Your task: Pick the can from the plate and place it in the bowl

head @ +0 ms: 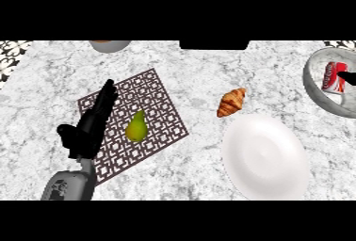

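While the can [334, 76] lies inside the bowl [314, 89], our right hand [350, 77], barely showing, could tip it out; its grip we cannot tell. Left hand [93, 123] rests open.

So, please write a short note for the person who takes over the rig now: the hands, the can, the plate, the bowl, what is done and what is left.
Left hand: open, fingers straight, resting over the patterned mat beside the pear.
Right hand: only a dark tip shows at the right edge beside the can; its state is unclear.
Can: lying inside the bowl.
Plate: nothing on it.
Done: can is in the bowl.
Left: probably only withdrawing the right hand.
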Available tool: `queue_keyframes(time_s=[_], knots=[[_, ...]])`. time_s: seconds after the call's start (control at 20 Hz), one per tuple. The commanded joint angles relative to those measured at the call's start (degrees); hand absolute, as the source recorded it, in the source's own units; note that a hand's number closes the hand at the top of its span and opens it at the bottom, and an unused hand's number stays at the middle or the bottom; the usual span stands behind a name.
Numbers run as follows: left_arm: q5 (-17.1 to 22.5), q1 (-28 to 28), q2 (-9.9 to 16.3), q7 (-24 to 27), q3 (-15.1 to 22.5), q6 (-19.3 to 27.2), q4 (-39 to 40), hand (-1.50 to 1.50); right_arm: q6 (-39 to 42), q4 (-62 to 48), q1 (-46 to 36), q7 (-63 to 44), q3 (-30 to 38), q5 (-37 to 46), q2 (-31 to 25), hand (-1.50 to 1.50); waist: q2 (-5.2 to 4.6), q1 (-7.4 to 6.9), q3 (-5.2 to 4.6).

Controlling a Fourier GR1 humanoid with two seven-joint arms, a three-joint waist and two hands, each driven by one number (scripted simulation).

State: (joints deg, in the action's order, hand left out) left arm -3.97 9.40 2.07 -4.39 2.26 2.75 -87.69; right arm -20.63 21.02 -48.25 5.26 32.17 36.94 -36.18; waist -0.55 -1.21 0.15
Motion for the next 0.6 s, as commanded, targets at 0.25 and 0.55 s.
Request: queue_keyframes(time_s=[0.25, 0.55], knots=[[0.32, -1.1, 1.17, 1.44, -1.59, -0.45, 0.99, 0.0, -2.21, 5.14, -0.59, 4.58, 5.81, -8.8, -1.48, -1.5, 0.49, 0.94, -0.14], [0.58, 1.71, 1.07, -0.78, -2.4, -0.05, 1.91, 0.0, 6.35, 10.89, 4.64, 3.23, 9.29, -16.69, -3.73, -1.5, 0.73, 1.96, -0.17]])
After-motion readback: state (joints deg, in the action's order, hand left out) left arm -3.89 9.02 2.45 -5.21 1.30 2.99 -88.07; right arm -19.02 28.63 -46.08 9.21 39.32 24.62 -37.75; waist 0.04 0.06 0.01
